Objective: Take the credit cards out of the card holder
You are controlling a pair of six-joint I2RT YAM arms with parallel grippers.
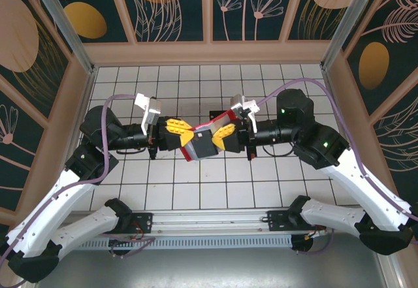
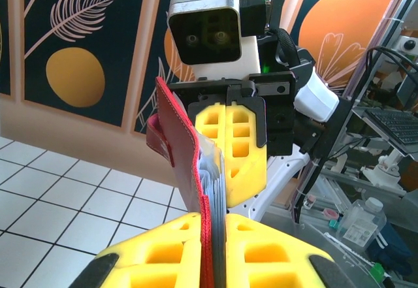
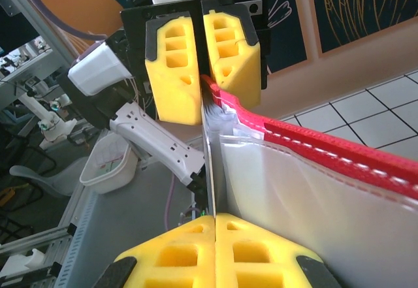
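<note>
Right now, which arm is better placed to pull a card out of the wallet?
Probably right: right gripper pinches the wallet at its grey inner edge; left gripper clamps the red cover.

Card holder (image 2: 175, 145): red leather-like cover, fine grain, pale stitching along the edge; inner pockets of clear, glossy plastic film. Left hand (image 1: 185, 132) and right hand (image 1: 215, 138): fingers (image 1: 175, 126) of matt yellow moulded plastic. Worktop (image 1: 196, 190): smooth white tiles with a slight sheen, dark grout. Arm shells (image 1: 59, 196): smooth white and black plastic
</note>
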